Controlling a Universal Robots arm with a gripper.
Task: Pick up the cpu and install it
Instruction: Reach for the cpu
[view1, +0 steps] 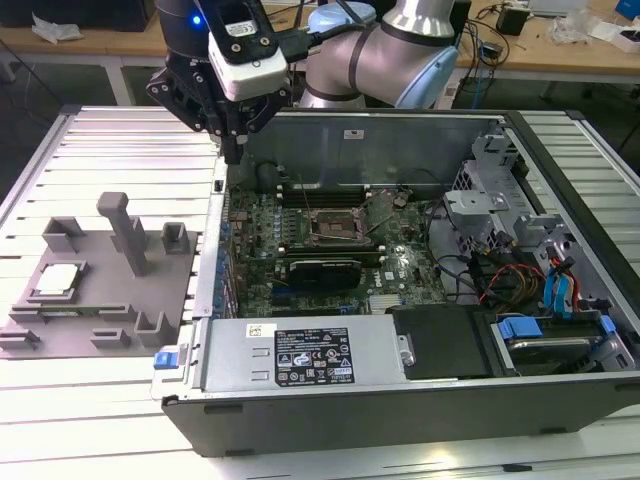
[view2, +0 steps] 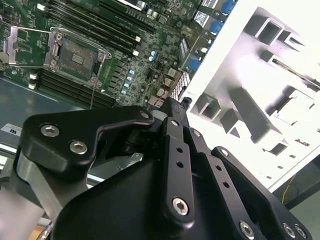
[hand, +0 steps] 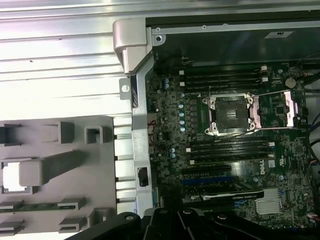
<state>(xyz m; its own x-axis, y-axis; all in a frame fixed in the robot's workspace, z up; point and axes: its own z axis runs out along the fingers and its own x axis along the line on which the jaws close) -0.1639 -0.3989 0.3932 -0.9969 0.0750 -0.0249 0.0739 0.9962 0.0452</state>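
Pincer (view1: 232, 152) well apart from cpu (view1: 57, 281)

Robotics/electronics lab is suggested: opened PC case (view1: 420, 140) w/ bare motherboard (view1: 300, 215) is laid on slotted aluminium counter (view1: 120, 150); wooden counters (view1: 570, 55) behind are strewn w/ cables (view1: 485, 45), probably test gear.

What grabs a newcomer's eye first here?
The opened computer case dominates the exterior view, its green motherboard exposed with the open socket near the middle. The tool hangs above the case's wall on the exterior view's left. Beyond that wall, the cpu sits in a gray fixture.
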